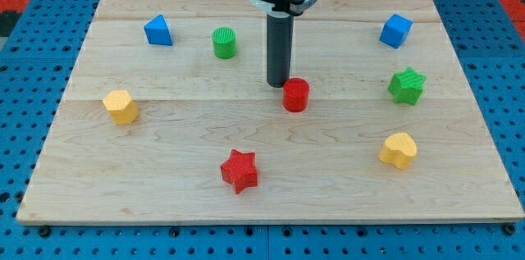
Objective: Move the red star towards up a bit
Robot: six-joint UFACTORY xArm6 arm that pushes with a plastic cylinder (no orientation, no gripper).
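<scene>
Just to the right of tip (278, 85): red cylinder (296, 95).

The scene was bright and evenly lit, with the light coming mostly from above. The wooden board (271, 141) showed soft pale glare in its upper part. Shadows were short and weak; the red star (239, 171) had only a thin dark edge under it. The dark rod (279, 47) looked sharp, and no blur or strong distortion appeared at the borders.
</scene>
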